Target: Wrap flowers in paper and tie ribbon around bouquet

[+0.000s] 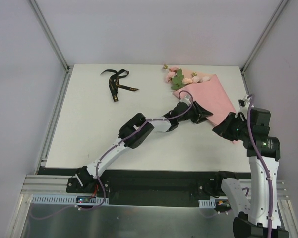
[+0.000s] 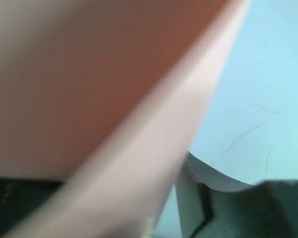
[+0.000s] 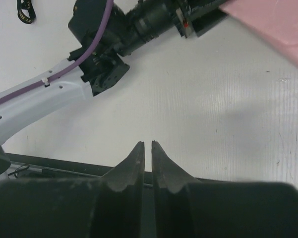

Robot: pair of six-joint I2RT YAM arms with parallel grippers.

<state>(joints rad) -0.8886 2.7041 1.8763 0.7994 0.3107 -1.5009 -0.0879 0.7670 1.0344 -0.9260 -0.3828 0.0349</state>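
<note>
Pink paper [image 1: 214,99] wraps the flowers [image 1: 180,77] on the table [image 1: 89,134], far right. The left gripper [image 1: 199,113] sits at the cone's lower-left edge, about midway along, its grip impossible to tell (its wrist view is blurred pink). Nearby, the right gripper [image 3: 148,145] is all but closed and empty, while the ribbon [image 1: 117,83] lies well apart, far left.

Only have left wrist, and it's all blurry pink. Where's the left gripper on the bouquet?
Observer: Top view shows the left gripper at the bouquet's lower-left edge, about mid-cone. I can't tell if it's actually gripping.
Operator: Ribbon on yet?
Observer: No. The ribbon lies loose on the table, far left, well apart from the bouquet.
</note>
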